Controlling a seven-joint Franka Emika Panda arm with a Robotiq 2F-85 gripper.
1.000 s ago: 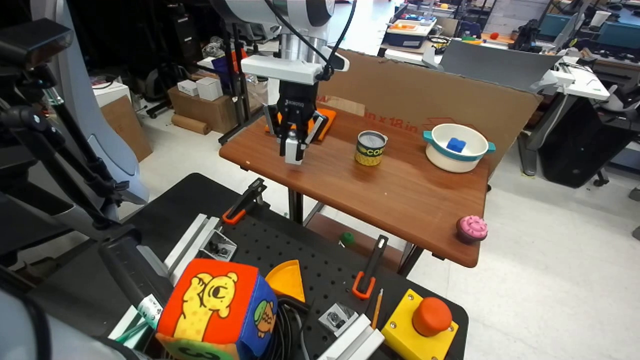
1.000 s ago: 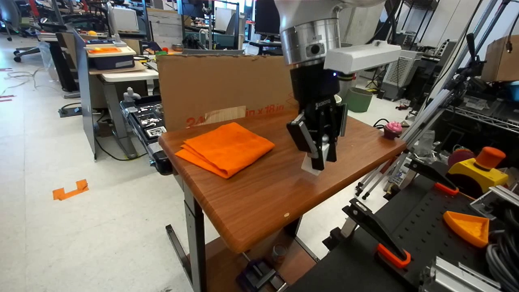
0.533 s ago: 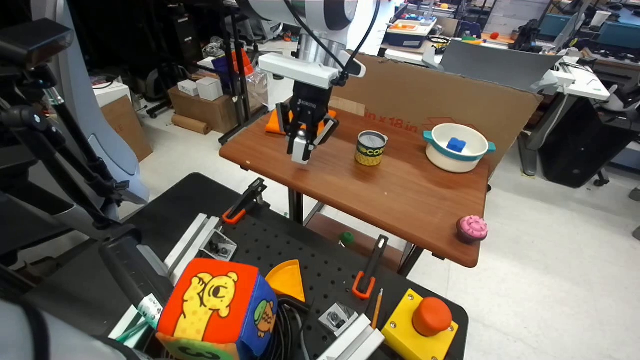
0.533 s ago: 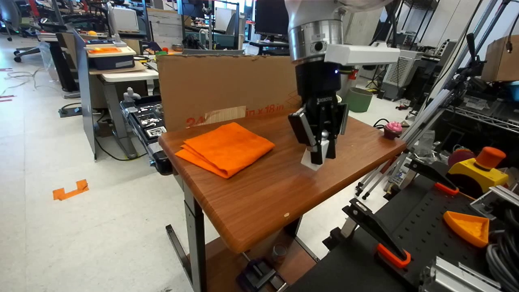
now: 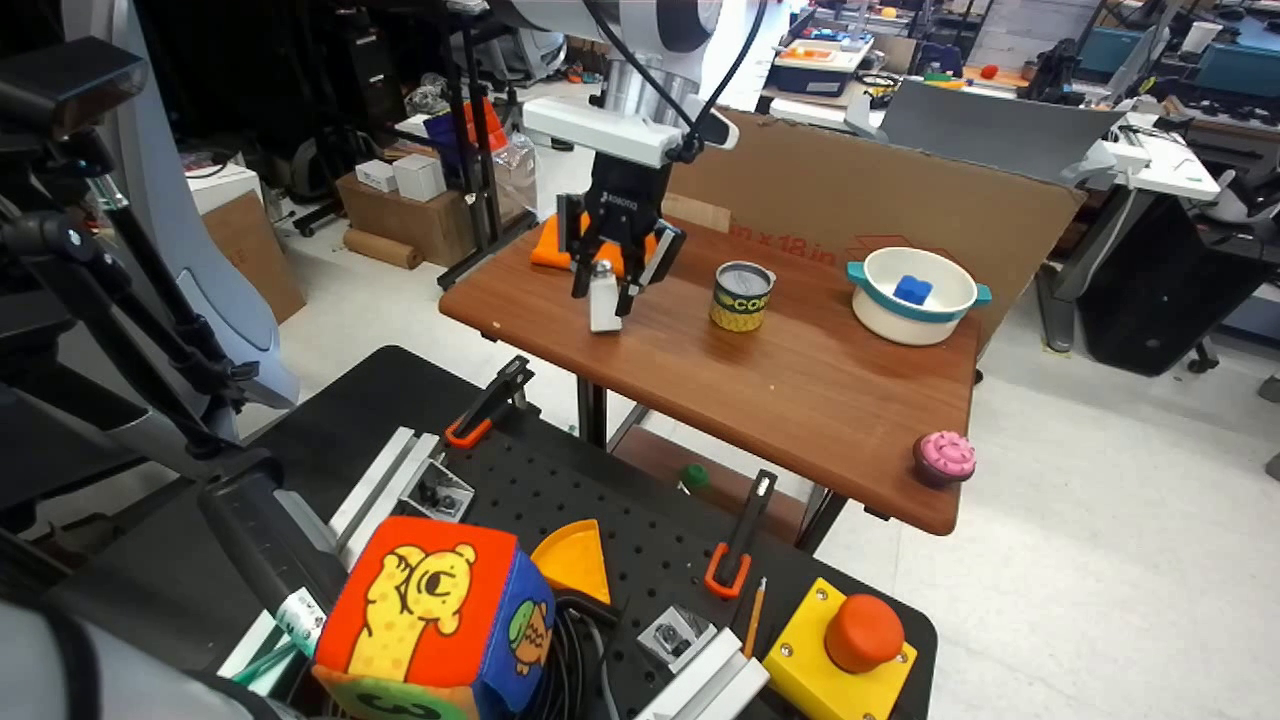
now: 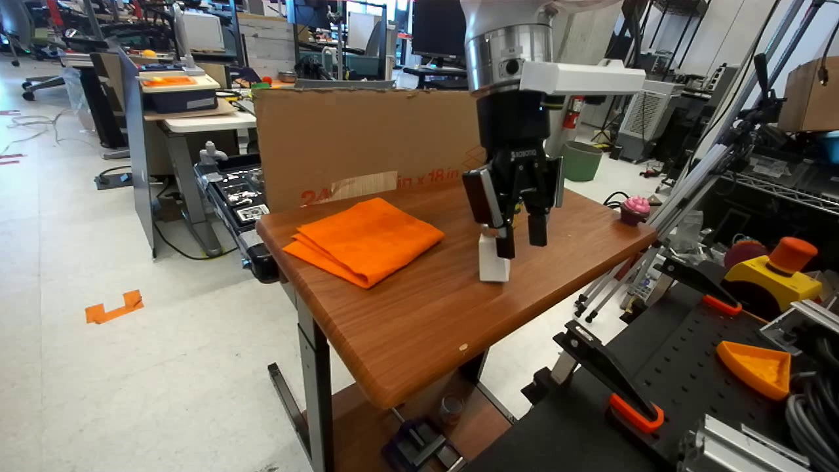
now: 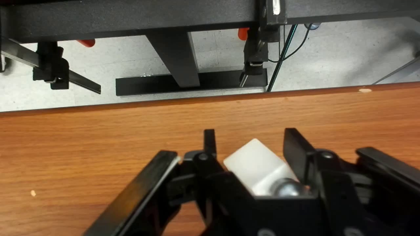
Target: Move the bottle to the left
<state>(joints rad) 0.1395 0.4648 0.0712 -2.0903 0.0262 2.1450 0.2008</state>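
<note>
The bottle is kinda boxy, white with a shiny silvery top, standing upright on the wood table with the gripper spread apart either side of it. Readable bits: "ROBOTIQ" on the gripper, "CO…" on the can, red "in x 18 in" on the cardboard.

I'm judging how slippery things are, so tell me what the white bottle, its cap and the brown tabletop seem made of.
White bottle: probably plastic, smooth and satin, from its plain, even faces; ceramic possible.
Cap: shiny grey, perhaps metal or metallic plastic, by its highlights.
Tabletop: wood or laminate, lightly glossy; streaked grain and faint sheen show.
</note>
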